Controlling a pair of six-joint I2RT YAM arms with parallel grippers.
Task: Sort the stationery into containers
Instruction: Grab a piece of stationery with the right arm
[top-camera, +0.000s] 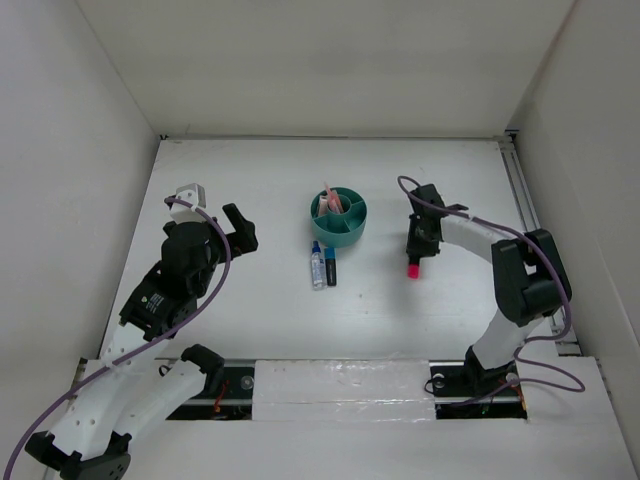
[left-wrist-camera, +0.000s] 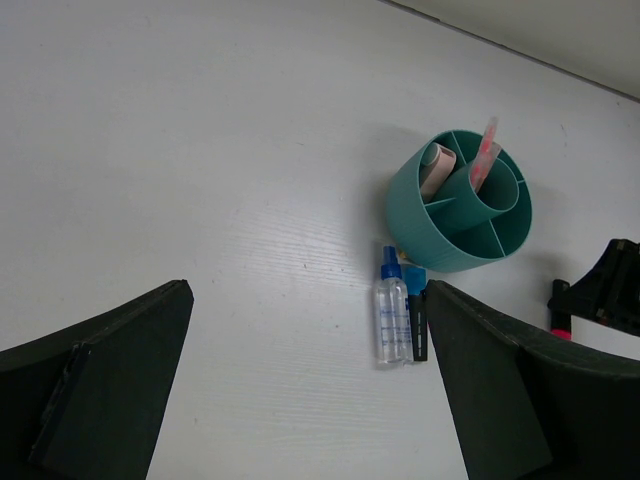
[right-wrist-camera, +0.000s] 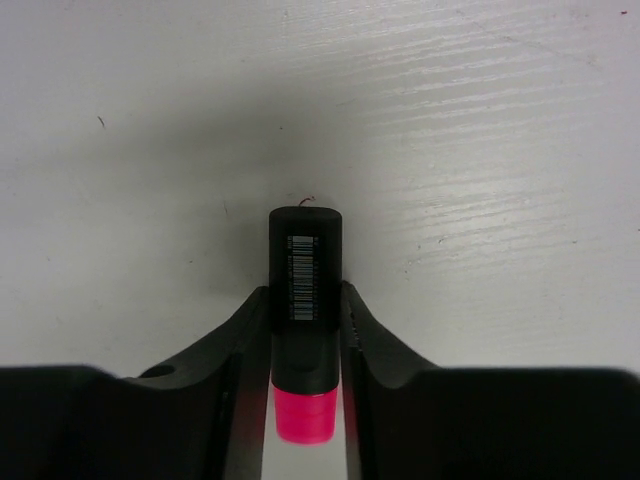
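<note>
A black highlighter (right-wrist-camera: 304, 240) with a pink cap lies on the white table, right of the teal organizer (top-camera: 338, 232). My right gripper (right-wrist-camera: 304, 300) is down over it, shut on its black part, with the pink end (top-camera: 412, 270) sticking out toward the near side. The organizer (left-wrist-camera: 440, 240) holds salmon-pink pencils (left-wrist-camera: 485, 150) in its central cup and a tan item (left-wrist-camera: 436, 168) in a ring compartment. Just in front of it lie a blue-capped clear bottle (left-wrist-camera: 391, 320) and a dark marker (left-wrist-camera: 417, 322), side by side. My left gripper (left-wrist-camera: 308, 330) hovers open to their left, holding nothing.
White walls close the table in on the left, back and right. A rail (top-camera: 520, 190) runs along the right edge. The left arm (top-camera: 185, 265) leans over the table's left part, and the right arm (top-camera: 525, 270) stands at the right.
</note>
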